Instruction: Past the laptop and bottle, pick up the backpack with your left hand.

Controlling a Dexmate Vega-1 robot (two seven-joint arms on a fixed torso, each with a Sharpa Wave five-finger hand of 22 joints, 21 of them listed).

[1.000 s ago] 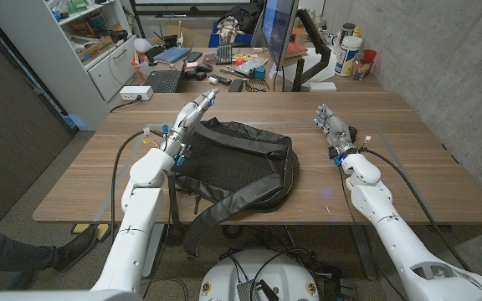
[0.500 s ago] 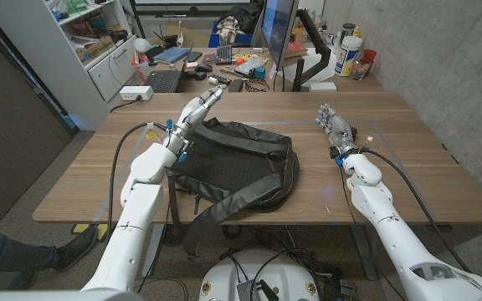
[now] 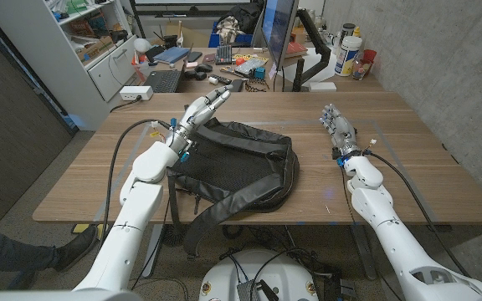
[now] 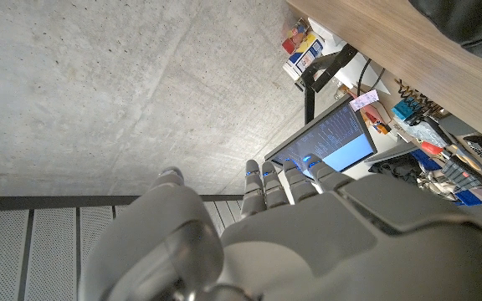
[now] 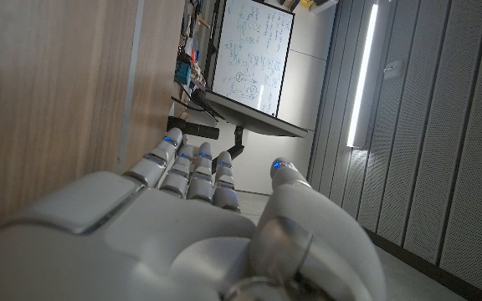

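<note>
**Left hand over backpack's far-left corner, no grasp yet**

Backpack (image 3: 237,163) black, lying flat near the middle of the worktop (image 3: 425,167), slightly toward the left; straps trailing over the near edge and hanging below it. Top end pointing toward the far edge.

Left hand (image 3: 201,108) raised above the backpack's far-left corner, toward the worktop's far edge. Fingers (image 3: 218,94) extended and slightly spread, pointing outward past the far edge, holding nothing. No contact with the fabric visible in the head view. Left wrist view: fingers straight, side by side, a lit monitor (image 4: 329,138) beyond them, nothing between them.

Right hand (image 3: 339,130) toward the right side of the worktop, well apart from the backpack. Fingers extended, close together, empty. Neither palm nor edge touches the wood. Right wrist view: fingers straight above the wood surface, nothing held.

No laptop or bottle seen on this worktop; a laptop-like item and bottles sit on the cluttered desk (image 3: 224,63) beyond the far edge.

Progress, judged: early. Approach only; hand positioned but not lowered. Left to do: bring the hand down onto the top end or a strap, close fingers round it, lift. Likely snag: loose straps dragging on the near edge during the lift.
</note>
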